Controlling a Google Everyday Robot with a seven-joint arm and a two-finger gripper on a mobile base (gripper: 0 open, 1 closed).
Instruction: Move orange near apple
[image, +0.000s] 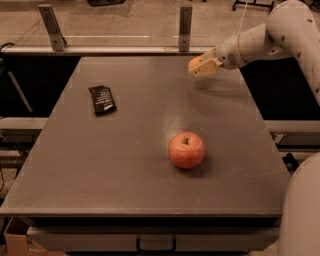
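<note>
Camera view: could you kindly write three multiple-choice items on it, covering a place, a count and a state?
1. Where is the apple? A. middle of the table, toward the front B. far left corner C. on the floor
2. How many fruits show? A. one B. two C. four
3. The orange is: A. beside the apple B. held in the end effector above the far right edge C. under the table
Answers: 1A, it sits alone mid-table; 2B, apple and orange only; 3B, the end effector grips it clear of the surface.
</note>
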